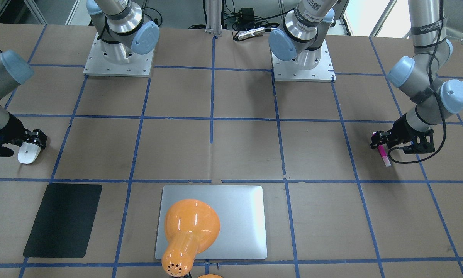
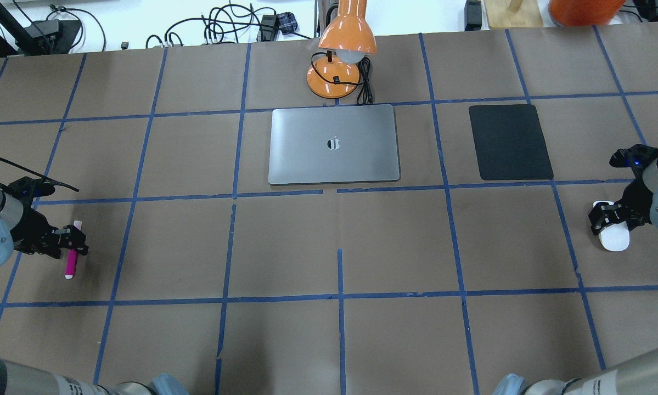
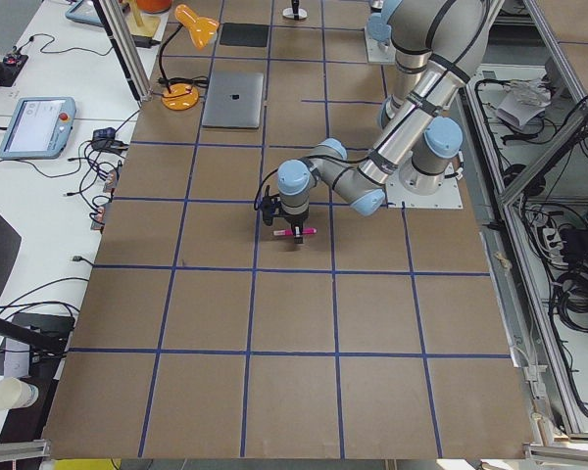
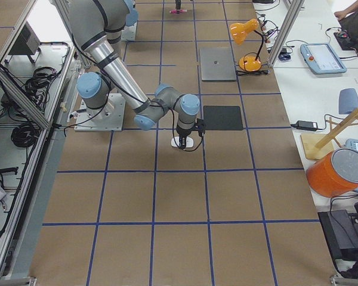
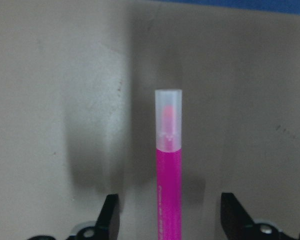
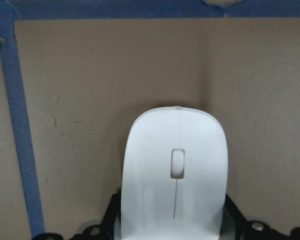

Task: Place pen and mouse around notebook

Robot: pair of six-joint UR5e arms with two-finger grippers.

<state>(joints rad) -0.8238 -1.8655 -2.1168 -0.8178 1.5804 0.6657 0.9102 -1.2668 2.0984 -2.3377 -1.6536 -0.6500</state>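
Note:
The magenta pen (image 2: 72, 258) with a pale cap lies on the brown table at the robot's far left. My left gripper (image 2: 72, 240) is open and straddles it, and in the left wrist view both fingers stand clear of the pen (image 5: 168, 175). At the far right the white mouse (image 2: 614, 237) rests on the table. My right gripper (image 2: 608, 216) is open around its rear, with the fingers close against the sides of the mouse (image 6: 175, 175). The silver notebook (image 2: 307, 148) lies shut at the table's far middle, away from both grippers.
A matte black pad (image 2: 510, 141) lies to the right of the notebook. An orange desk lamp (image 2: 342, 49) stands just behind the notebook with its shade hanging over it (image 1: 189, 227). Blue tape lines grid the table.

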